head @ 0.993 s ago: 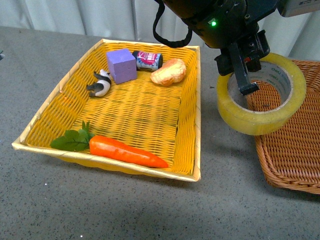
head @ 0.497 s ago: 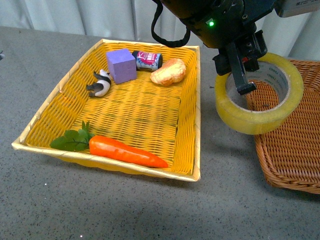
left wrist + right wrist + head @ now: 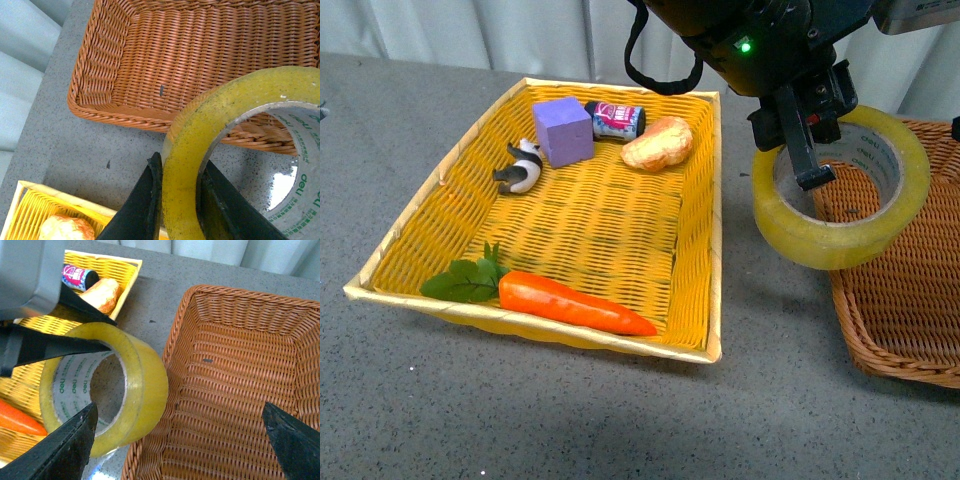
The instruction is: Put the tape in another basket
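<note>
The tape (image 3: pixel 820 242), a wide yellowish ring with a white core and green print, hangs in the air over the grey table and the left rim of the brown wicker basket (image 3: pixel 900 310). My left gripper (image 3: pixel 802 160) is shut on the tape's wall, one finger inside the ring and one outside. The left wrist view shows the tape (image 3: pixel 225 112) pinched in the left gripper (image 3: pixel 181 164), with the basket (image 3: pixel 200 55) beyond. My right gripper (image 3: pixel 180 407) stands open over the basket (image 3: pixel 240 385), beside the tape (image 3: pixel 147 382), holding nothing.
A yellow woven tray (image 3: pixel 715 210) lies to the left, holding a carrot (image 3: pixel 575 303), a purple cube (image 3: pixel 562 130), a panda toy (image 3: pixel 523 167), a bread roll (image 3: pixel 658 143) and a small bottle (image 3: pixel 615 120). A strip of grey table separates tray and basket.
The left gripper and the tape have only wobbled slightly sideways, staying over the basket's left rim. The grip is unchanged.
</note>
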Available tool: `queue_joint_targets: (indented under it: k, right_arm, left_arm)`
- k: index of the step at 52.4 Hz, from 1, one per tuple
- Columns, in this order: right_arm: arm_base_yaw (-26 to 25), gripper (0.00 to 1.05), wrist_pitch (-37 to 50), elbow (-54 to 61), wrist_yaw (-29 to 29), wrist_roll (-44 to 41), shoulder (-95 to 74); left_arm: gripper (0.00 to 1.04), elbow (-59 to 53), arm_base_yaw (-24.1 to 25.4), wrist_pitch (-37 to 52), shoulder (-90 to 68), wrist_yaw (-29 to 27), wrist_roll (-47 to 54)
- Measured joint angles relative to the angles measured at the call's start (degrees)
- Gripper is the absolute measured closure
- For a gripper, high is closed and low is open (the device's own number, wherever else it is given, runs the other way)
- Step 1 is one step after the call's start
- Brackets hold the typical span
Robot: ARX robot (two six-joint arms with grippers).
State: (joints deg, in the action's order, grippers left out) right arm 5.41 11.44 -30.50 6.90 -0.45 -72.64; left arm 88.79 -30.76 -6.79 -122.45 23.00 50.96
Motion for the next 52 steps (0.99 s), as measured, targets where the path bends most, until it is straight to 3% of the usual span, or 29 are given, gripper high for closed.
queue_joint_targets:
  k: [18, 52]
  right_arm:
    - [1.9, 0.09, -0.33, -6.03, -0.57, 2.84, -11.15]
    - [2.1, 0.09, -1.22, -7.39, -1.14, 4.15, -15.76]
  left_arm:
    - [0.88, 0.0, 0.0, 0.0, 0.0, -0.02, 0.0]
    - [0.88, 0.0, 0.0, 0.0, 0.0, -0.02, 0.0]
